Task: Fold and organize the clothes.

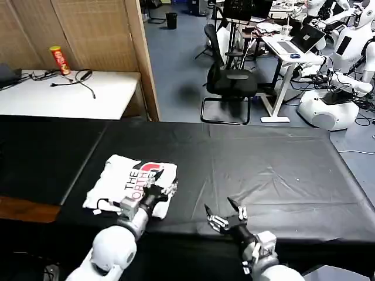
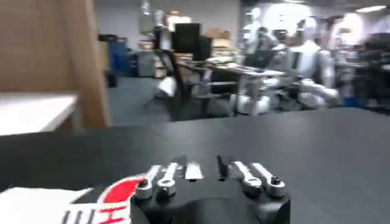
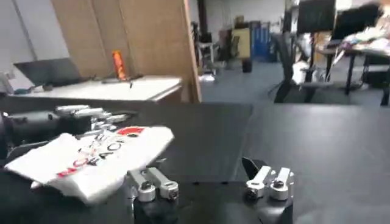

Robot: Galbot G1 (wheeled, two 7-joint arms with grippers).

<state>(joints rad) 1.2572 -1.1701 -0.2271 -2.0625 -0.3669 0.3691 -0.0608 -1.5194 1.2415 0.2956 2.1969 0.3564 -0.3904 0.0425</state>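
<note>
T-shirt (image 1: 133,180) folded under left gripper (image 1: 161,188)

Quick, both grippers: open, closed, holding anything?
Left gripper: open, over the folded T-shirt, holding nothing.
Right gripper: open, empty, over the black tablecloth beside the shirt.

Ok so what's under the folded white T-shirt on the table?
The T-shirt lies print-up on the black tablecloth, the left gripper at its near right edge. The cloth directly beneath it, and any layers folded under, are covered and can't be seen.
</note>
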